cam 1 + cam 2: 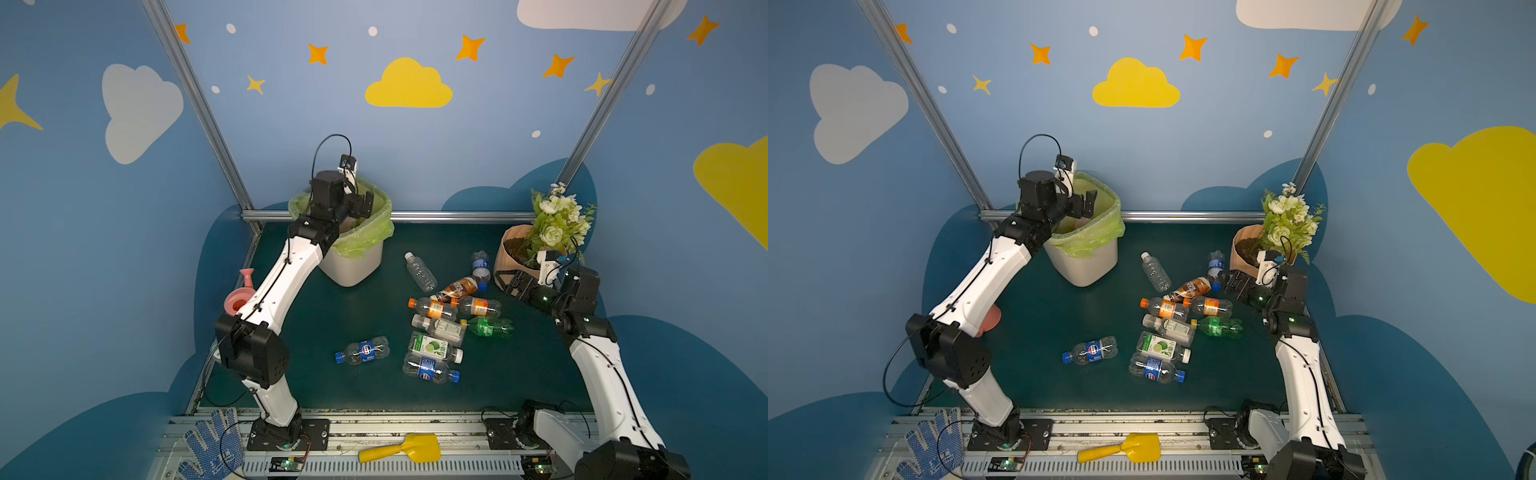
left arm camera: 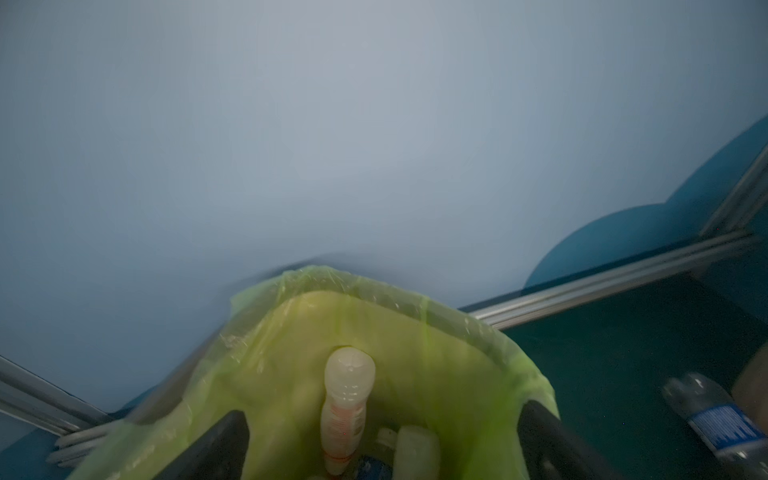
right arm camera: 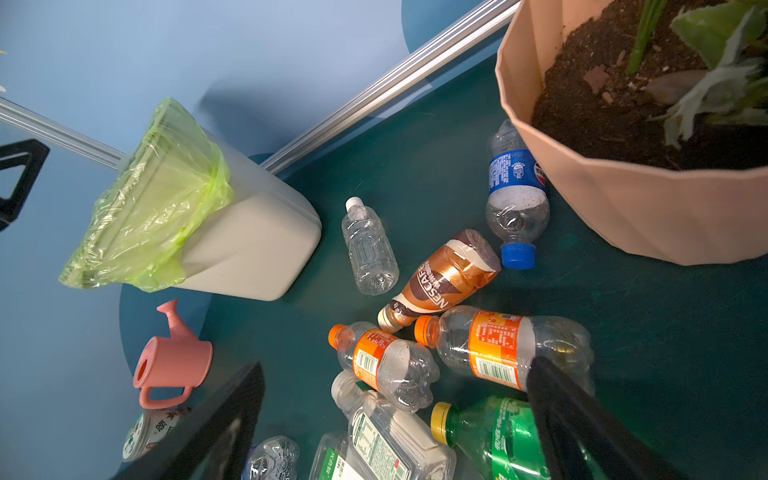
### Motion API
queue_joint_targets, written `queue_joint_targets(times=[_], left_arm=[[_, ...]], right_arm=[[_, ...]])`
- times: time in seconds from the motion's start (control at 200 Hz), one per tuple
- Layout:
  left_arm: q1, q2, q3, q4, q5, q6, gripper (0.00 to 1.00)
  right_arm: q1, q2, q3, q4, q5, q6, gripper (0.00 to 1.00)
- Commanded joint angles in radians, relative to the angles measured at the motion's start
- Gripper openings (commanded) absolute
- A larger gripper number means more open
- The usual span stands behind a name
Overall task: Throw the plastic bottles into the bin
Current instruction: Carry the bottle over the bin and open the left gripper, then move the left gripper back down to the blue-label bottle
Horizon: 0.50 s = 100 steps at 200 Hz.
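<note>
Hovering right above the bin [image 1: 353, 266], the left pincer [image 1: 359, 206] has its jaws spread wide and grips nothing. In the left wrist view a white bottle [image 2: 347, 411] with a reddish label stands on end inside the bin's green liner, between the jaws and touching neither, so I'd call this the drop step. Other shapes lie beneath it, too dim to name. About ten plastic bottles [image 1: 436, 309] lie on the table [image 1: 332, 316], most of them heaped to the right of the bin, with one blue-labelled bottle [image 1: 363, 351] alone in front of it. Well to the bin's right, the right pincer [image 1: 508, 284] hangs over that heap, jaws wide, empty. Next, I reckon, it needs to sink onto one bottle in the heap, clamp its body squarely, then carry it across to the bin.
</note>
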State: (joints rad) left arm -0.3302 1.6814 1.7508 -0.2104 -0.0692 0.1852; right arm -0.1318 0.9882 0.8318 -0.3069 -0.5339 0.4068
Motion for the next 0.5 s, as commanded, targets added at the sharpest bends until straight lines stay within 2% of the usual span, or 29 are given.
queue_joint_targets(times=[0.0,0.25,0.496], left_arm=[[-0.029,-0.167,-0.012,0.186,0.008,-0.007,1.0],[-0.059,-0.371,-0.172,0.265,-0.003,-0.043,1.0],[-0.063,-0.534,-0.349,0.242,0.008,-0.09,1.0]], right_arm=[[-0.007,-0.014,0.007,-0.028,0.02,-0.026,0.97],[-0.009,0.025,0.007,-0.027,0.034,-0.01,0.97],[-0.005,0.034,0.021,-0.055,0.037,-0.022,0.97]])
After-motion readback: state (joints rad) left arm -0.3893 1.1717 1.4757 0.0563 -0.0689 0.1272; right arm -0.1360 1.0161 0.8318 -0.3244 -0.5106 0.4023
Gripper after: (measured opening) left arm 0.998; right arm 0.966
